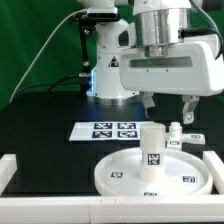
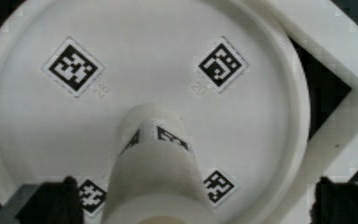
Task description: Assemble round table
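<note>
So the black table (image 1: 40,120) takes up most of the exterior view, with the white arm (image 1: 108,65) standing at the back. The tool (image 1: 170,110) is the big white boxy thing hanging over the near side of the table. Its fingers (image 1: 190,108) are spread wide apart with nothing between them, so it's holding nothing and touching nothing as far as I can see. Right under it is the disc (image 1: 120,172), lying flat on the table near the front edge, rim up, with a few square tags on its face. In the wrist view the disc fills pretty much the whole picture. The marker board (image 1: 105,130) lies flat behind the disc, towards the exterior view's left, clear of everything else. The post (image 1: 152,142) stands upright at about the middle of the disc, tag facing the camera, its top a bit below the fingers. From the wrist view it comes straight up off the disc's centre with space on either side. Can't tell whether it's actually fastened or just sitting there. Just behind the disc, on the exterior view's right of the post, there's a small white part (image 1: 175,137), probably the cross piece, but it's too tiny to be sure.
</note>
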`<state>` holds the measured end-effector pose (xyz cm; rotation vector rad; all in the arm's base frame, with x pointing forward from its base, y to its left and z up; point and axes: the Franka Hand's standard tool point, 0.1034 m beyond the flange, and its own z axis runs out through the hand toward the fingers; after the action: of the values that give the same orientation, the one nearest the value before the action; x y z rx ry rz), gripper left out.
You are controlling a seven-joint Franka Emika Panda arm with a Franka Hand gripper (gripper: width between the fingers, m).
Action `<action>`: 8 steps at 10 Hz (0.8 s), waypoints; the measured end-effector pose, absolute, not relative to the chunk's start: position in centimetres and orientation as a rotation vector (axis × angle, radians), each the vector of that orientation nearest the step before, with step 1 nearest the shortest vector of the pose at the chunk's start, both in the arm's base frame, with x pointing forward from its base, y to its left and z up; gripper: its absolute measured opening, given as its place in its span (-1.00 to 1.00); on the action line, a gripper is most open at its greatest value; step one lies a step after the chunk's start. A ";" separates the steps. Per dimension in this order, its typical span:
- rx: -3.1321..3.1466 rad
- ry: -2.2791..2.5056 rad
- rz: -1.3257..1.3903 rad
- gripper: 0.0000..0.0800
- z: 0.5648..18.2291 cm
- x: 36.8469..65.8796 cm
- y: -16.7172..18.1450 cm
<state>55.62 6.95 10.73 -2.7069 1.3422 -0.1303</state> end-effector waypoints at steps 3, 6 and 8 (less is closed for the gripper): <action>-2.817 1.086 -0.130 0.62 12.2 54.8 9.5; -2.837 1.050 -0.128 0.62 12.1 54.5 10.3; -2.875 0.975 -0.115 0.62 11.8 54.1 10.6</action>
<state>54.14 10.60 11.79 -2.8753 0.9753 -0.1149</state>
